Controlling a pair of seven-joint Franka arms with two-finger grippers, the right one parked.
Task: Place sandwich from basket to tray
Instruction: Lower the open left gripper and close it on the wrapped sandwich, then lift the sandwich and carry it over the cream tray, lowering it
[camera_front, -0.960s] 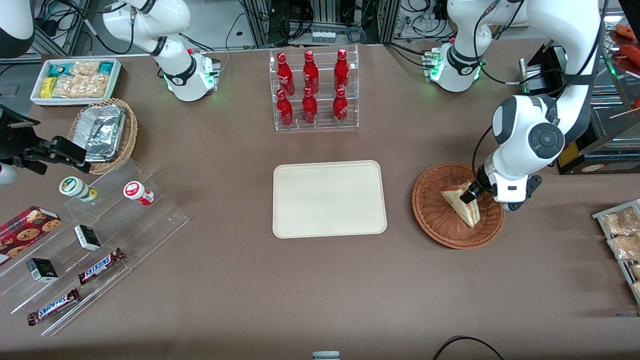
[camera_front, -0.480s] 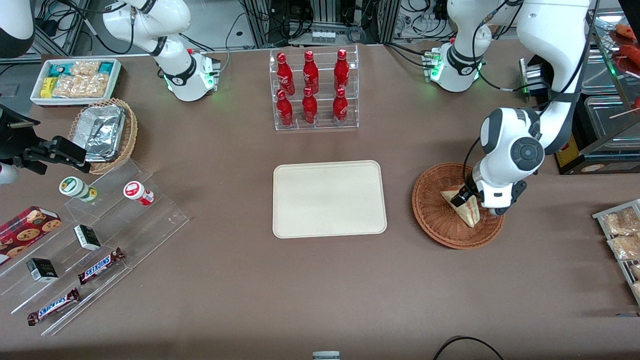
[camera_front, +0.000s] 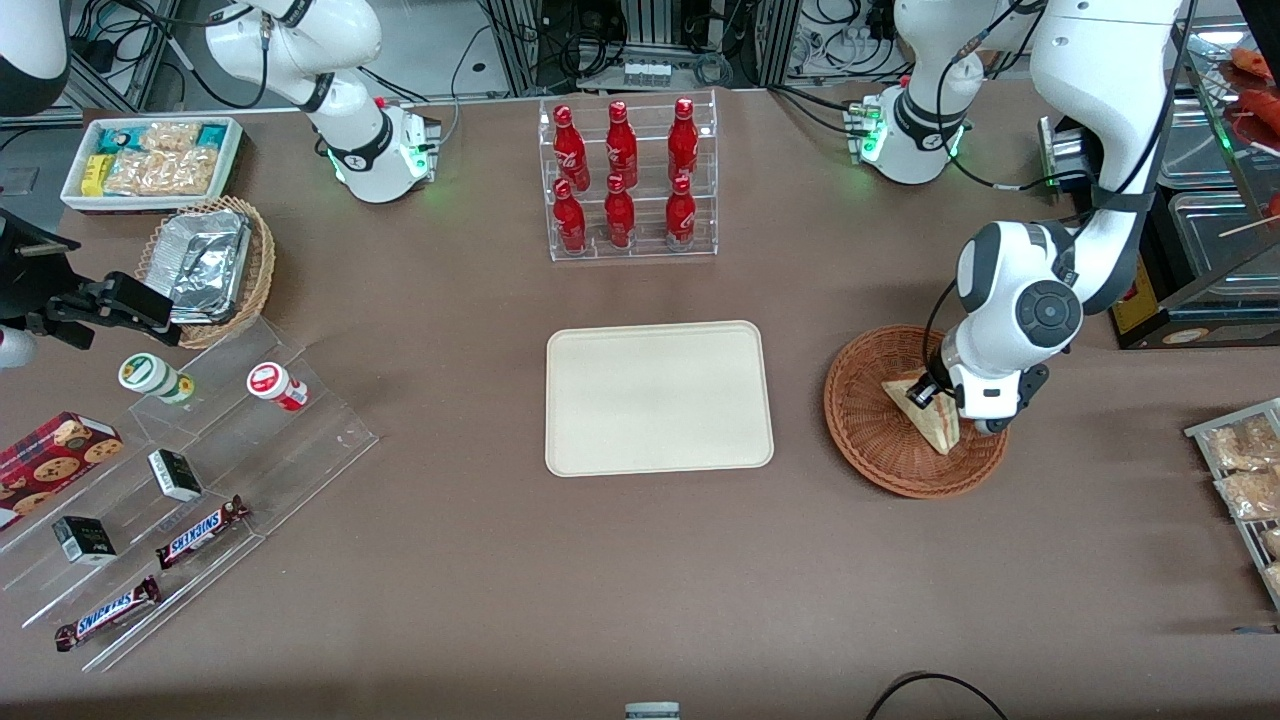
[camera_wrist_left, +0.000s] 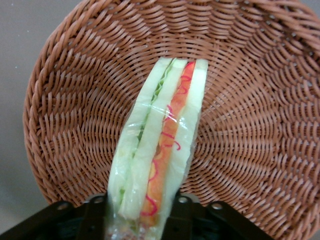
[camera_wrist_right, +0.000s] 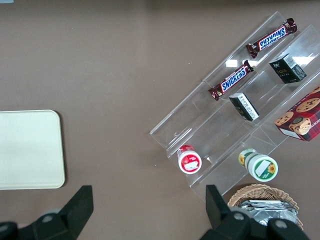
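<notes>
The sandwich (camera_front: 940, 428) (camera_wrist_left: 160, 140), a plastic-wrapped wedge with green and red filling at its edge, lies in the reddish-brown wicker basket (camera_front: 868, 420) (camera_wrist_left: 250, 120). My left gripper (camera_front: 925, 394) (camera_wrist_left: 139, 220) is down in the basket at the sandwich's end farther from the front camera. Its two black fingers (camera_wrist_left: 94, 215) press against both sides of the wrap, shut on the sandwich. The sandwich still rests on the basket floor. The cream tray (camera_front: 660, 396) (camera_wrist_right: 30, 150) lies bare beside the basket, toward the parked arm's end.
A clear rack of red bottles (camera_front: 625, 180) stands farther from the front camera than the tray. A metal rack of snack bags (camera_front: 1245, 480) sits at the table edge toward the working arm's end. Stepped acrylic shelves with candy bars (camera_front: 190, 470) lie toward the parked arm's end.
The left arm has lowered over the basket, bringing its fingers around the sandwich's end. The sandwich itself has hardly moved.
</notes>
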